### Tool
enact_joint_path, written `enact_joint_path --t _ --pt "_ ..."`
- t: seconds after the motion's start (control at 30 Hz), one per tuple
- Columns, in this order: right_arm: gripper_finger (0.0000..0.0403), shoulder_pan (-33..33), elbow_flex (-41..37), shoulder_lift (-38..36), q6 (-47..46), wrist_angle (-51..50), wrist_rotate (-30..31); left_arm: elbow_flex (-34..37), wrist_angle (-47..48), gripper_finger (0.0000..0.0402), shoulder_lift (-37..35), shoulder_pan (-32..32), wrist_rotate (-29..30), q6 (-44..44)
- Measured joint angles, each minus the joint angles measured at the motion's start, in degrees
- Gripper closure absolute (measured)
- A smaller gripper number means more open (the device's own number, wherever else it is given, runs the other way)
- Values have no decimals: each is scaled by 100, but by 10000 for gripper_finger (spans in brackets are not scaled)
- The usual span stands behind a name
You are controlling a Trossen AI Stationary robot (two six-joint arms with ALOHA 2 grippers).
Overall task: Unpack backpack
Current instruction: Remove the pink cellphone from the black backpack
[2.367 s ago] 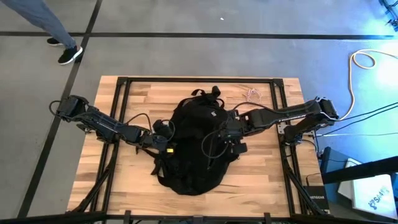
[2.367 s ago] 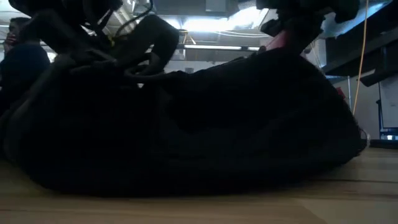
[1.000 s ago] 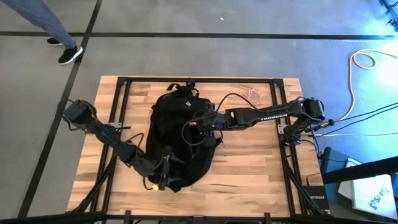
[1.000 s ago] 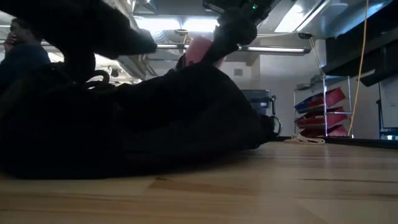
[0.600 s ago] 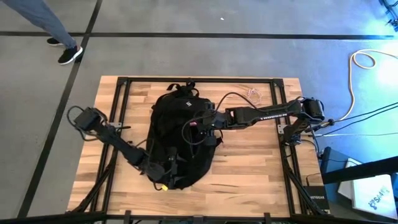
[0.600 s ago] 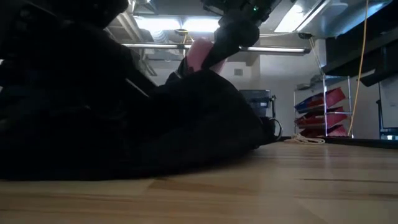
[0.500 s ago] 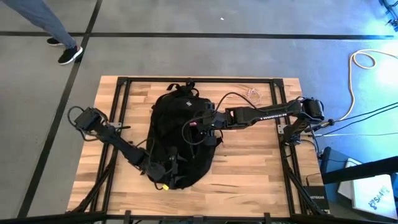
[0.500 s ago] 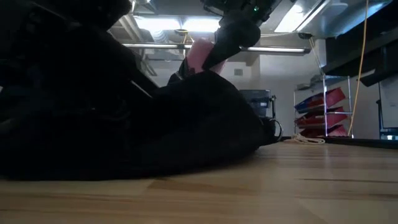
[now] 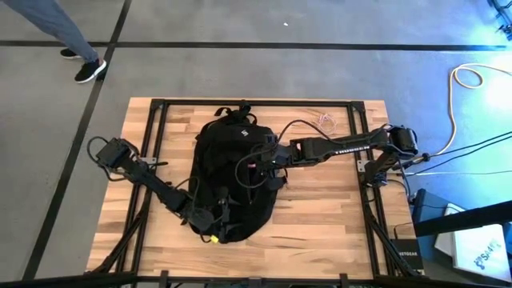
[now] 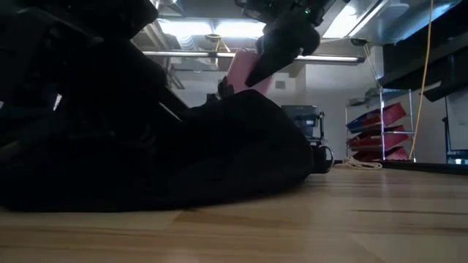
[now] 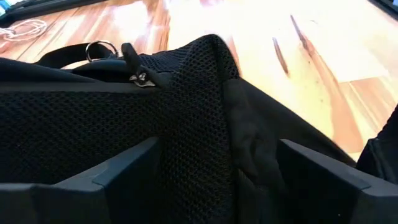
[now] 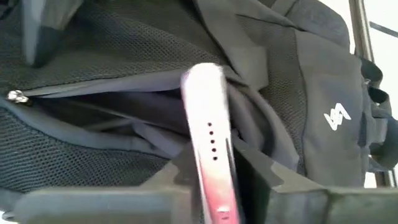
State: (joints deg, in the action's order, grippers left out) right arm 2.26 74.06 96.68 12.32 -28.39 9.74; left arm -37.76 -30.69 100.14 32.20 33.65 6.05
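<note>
Right gripper (image 12: 211, 180) is clamped on a thin pink phone (image 12: 208, 146), held edge-up just above the backpack (image 9: 232, 172), over the middle of the bag beside a gaping zip seam; from table height the phone (image 10: 243, 69) shows clear of the fabric. Left gripper (image 9: 214, 220) sits at the bag's near end, fingers (image 11: 124, 171) spread wide on either side of a mesh-padded fold, with a zip pull and ring just beyond. Backpack lies flat, centred a little left on the table (image 9: 320, 224), its top loop toward the far edge. Bare wood lies open on the right and along the near edge. A coiled white cord (image 9: 326, 122) rests near the far right corner. Beyond the table, a person's legs (image 9: 56, 28) cross the floor.
</note>
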Motion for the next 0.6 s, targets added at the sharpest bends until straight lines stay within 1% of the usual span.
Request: enact_joint_path --t 0.07,0.17,0.27,0.43,0.6 --pt "370 0 1 -3 29 -25 27 0 10 92 0 -1 2 15" --pt "378 61 28 -85 105 -297 344 0 25 92 0 -1 2 12" --pt "376 158 158 -203 297 -644 614 0 43 92 0 -1 4 19" --pt "364 255 410 -473 277 -1120 621 -2 211 92 0 -48 1 88" --pt "369 420 477 -792 147 -1794 812 0 274 92 0 -84 -2 218"
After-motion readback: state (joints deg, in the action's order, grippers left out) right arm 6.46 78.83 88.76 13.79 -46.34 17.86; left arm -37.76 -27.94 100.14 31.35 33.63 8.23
